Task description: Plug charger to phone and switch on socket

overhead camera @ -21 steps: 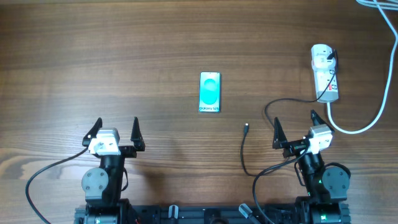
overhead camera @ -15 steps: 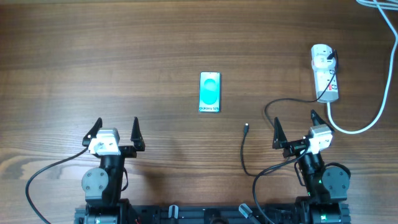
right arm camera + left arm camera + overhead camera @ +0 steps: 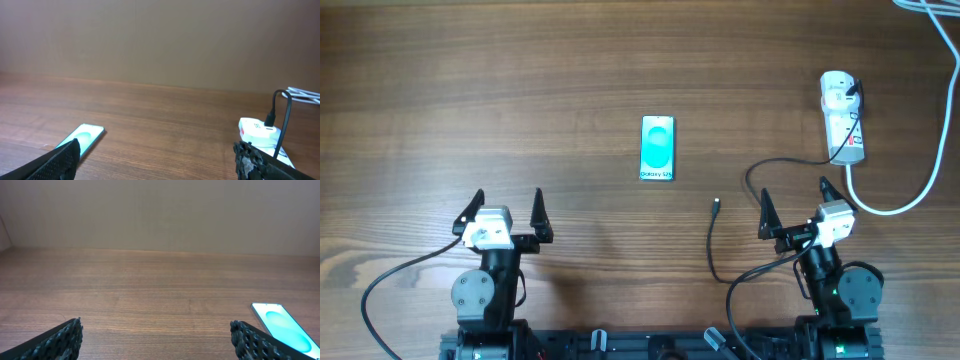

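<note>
The phone lies flat mid-table, cyan screen up, white strip at its near end; it also shows in the left wrist view and the right wrist view. The charger cable loops near my right arm, its connector tip lying on the wood right of the phone. The socket lies at the far right with a black plug in it; it also shows in the right wrist view. My left gripper is open and empty, near-left of the phone. My right gripper is open and empty, near the socket.
A thick white cord runs from the socket round the far right of the table. The robots' black cables trail at the near edge by both arm bases.
</note>
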